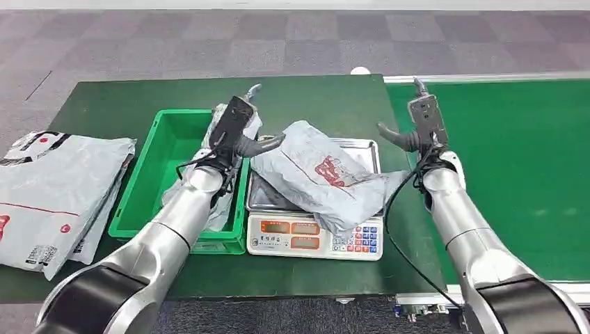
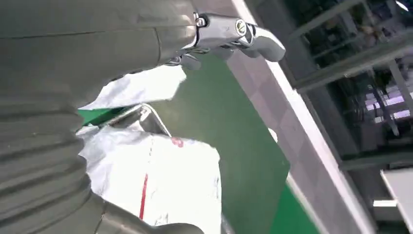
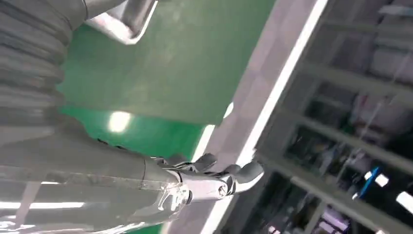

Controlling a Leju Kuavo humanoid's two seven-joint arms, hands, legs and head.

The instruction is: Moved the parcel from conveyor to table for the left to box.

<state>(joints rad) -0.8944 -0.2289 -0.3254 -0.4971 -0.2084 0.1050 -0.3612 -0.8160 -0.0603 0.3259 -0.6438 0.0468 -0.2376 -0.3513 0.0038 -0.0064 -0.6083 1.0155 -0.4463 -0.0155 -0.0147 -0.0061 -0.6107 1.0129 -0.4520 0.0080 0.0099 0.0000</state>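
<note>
Parcel lies on the scale, long axis approx 10-to-4 o'clock — left hand is nearer, at the parcel's 10 o'clock end, vs right hand off at 2 — both w/ fingers apart, holding nothing.

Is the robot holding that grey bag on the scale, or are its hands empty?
Both look empty. The left hand hovers by the grey bag on the scale, its thumb reaching toward the bag's edge without gripping it. The right hand is open beside it.
</note>
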